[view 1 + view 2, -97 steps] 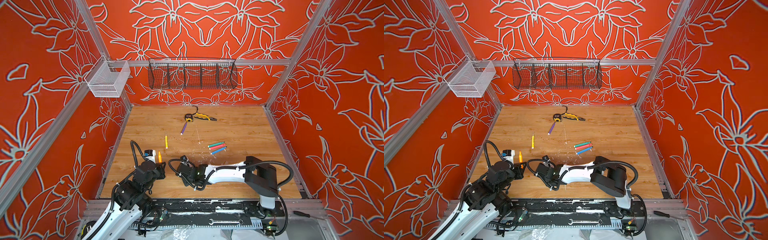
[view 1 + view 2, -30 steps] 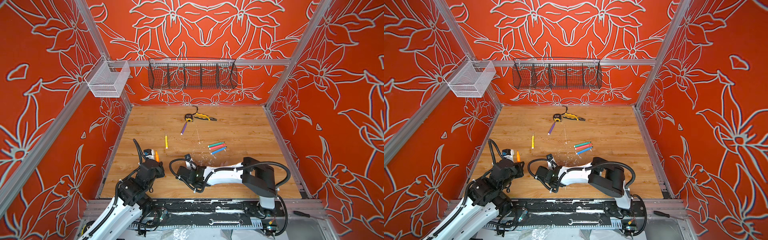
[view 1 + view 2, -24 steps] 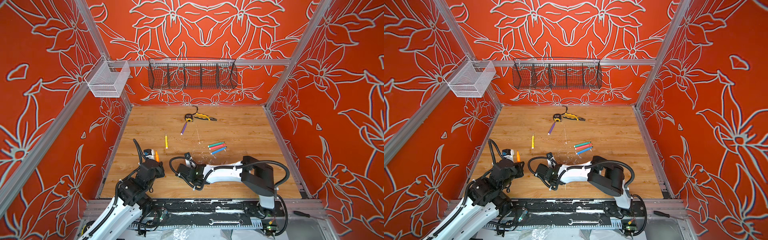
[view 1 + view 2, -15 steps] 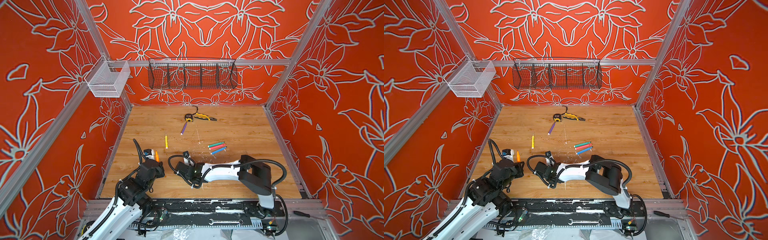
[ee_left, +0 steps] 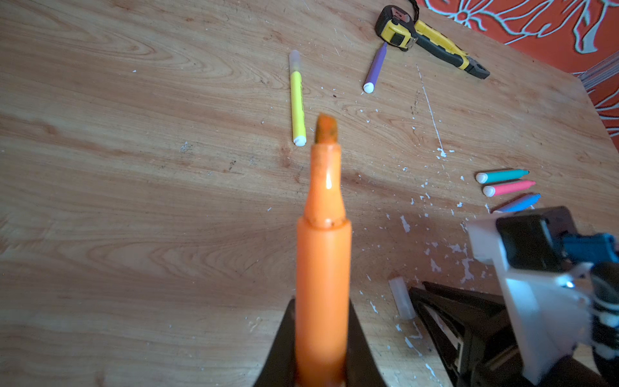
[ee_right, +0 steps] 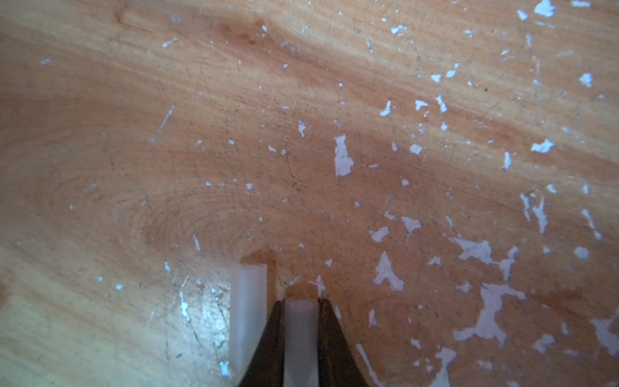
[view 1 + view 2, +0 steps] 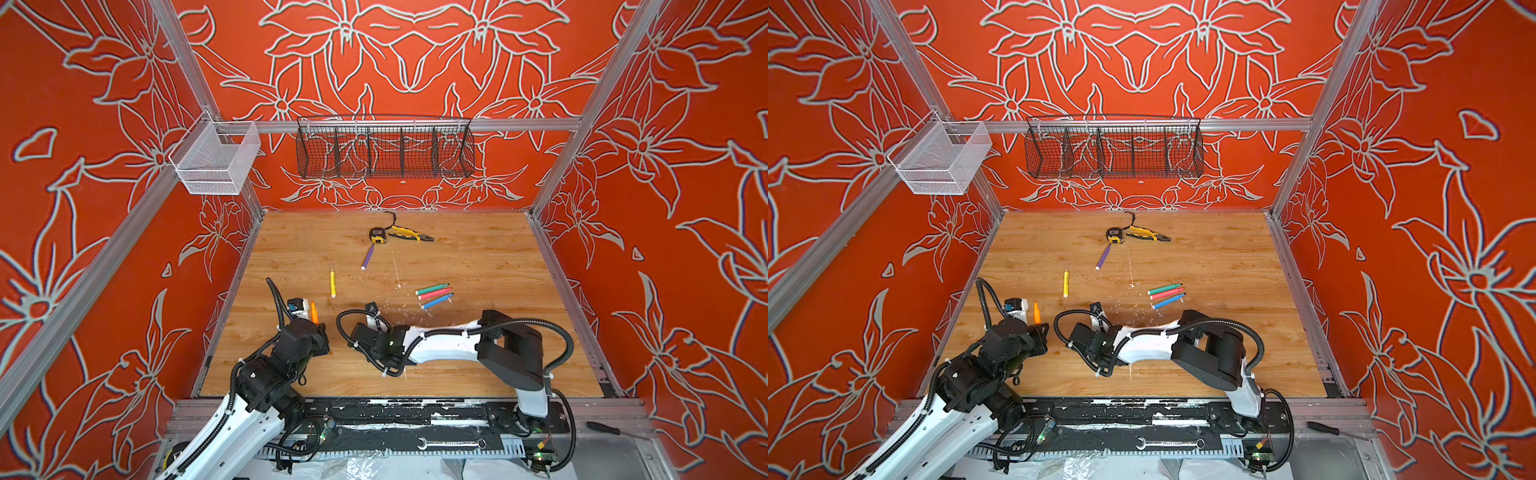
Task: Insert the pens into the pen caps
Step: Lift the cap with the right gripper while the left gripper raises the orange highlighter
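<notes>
The left fingers [image 5: 360, 362] are clamped on a slim orange marker pen [image 5: 323, 251]. Its bare felt tip points away from them, probably so a cap can be pushed straight on. The right fingers [image 6: 331, 348] are closed on a small clear plastic cap [image 6: 300, 335], low over the wood-grain tabletop [image 6: 167, 134]. A second clear cap [image 6: 248, 311] lies just beside them, outside the grip. Only the right wrist view shows that pinch, because in both top views the arm hides it. Both top views do show the orange pen held upright, in the left fingers.
</notes>
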You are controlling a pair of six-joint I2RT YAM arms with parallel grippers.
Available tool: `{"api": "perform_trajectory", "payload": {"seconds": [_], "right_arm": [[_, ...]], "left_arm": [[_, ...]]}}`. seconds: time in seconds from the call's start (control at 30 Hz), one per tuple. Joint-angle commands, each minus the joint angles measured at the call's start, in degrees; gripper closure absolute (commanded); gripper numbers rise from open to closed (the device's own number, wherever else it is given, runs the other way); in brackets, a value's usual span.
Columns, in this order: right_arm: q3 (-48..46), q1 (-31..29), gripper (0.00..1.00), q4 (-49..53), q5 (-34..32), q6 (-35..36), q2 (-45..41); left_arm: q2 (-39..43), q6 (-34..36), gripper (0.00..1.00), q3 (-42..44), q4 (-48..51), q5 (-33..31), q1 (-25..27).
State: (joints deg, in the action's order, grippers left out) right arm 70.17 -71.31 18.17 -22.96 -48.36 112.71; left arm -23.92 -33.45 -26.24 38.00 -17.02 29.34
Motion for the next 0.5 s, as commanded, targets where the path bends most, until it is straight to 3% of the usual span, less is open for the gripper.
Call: {"api": "perform_trajectory", "payload": {"seconds": [0.0,0.3,0.47], "right_arm": [[-3.82,0.38,0.90,2.72,2.19,-0.93,-3.81],[-15.05,2.98,1.00,0.44,3.30,0.49,-31.07],[-15.87,10.79,1.00,4.95,6.96,2.67,-49.37]], "left_arm": [[1.04,0.30,1.00,-0.57,-1.52,1.13,0.11],[5.03,2.44,1.00,0.39,-7.04,11.20,0.11],[-0.11,1.47,1.00,-4.28,-10.76,16.66,0.12]]}}
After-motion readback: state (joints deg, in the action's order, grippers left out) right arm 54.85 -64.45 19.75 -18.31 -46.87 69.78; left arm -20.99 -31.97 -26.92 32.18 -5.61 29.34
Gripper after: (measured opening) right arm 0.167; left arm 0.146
